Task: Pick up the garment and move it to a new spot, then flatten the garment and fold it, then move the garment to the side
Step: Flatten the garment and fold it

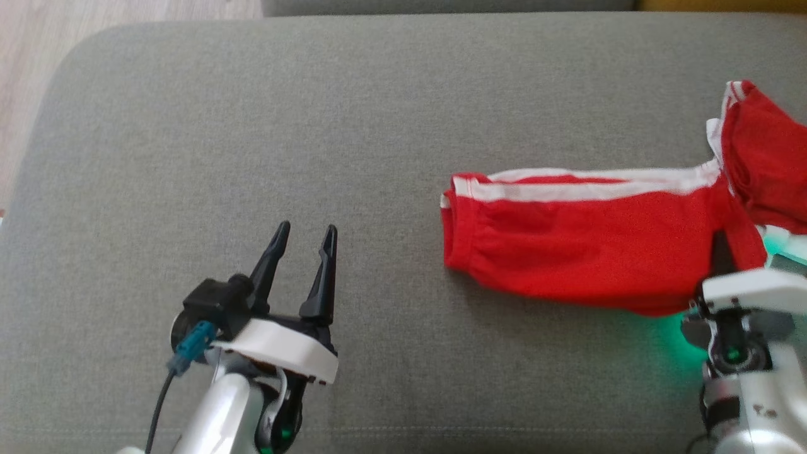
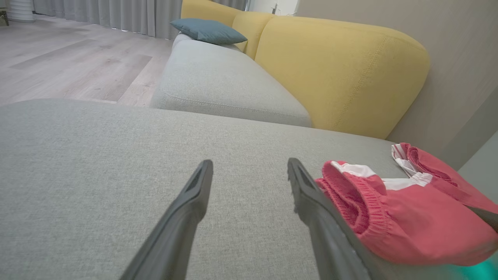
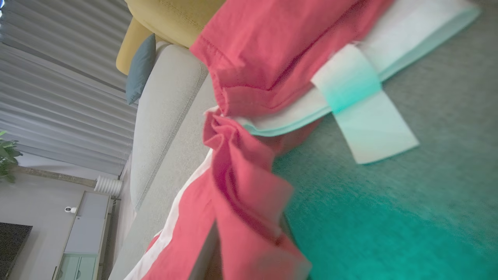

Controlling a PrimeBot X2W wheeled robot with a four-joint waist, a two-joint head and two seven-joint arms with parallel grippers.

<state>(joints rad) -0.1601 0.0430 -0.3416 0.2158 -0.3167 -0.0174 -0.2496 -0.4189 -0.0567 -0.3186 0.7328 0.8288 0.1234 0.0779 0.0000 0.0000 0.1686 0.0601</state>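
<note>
Red garment [image 1: 567, 252]: lies on the right part of the grey seat cushion, elastic hem end pointing left, far end bunched up at the head view's right edge.
White trim: 2 stripes run along the garment's far edge.
Grey cushion [image 1: 315, 126]: woven fabric, bare on its left and middle.
Right gripper [image 1: 723, 253]: closed on a fold of the garment at its near right edge; in the right wrist view red cloth is pinched and gathered between the 2 fingers.
Left gripper [image 1: 307, 228]: fingers spread apart, nothing between them, over bare cushion, well to the left of the garment.
White tag [image 3: 373, 128]: sticks out from the garment's white layer onto the cushion, tinted green.
Green glow: on the cushion beside the right wrist.
Yellow backrest [image 2: 330, 70]: behind the cushions.
Blue pillow [image 2: 208, 31]: on the farther seat.
</note>
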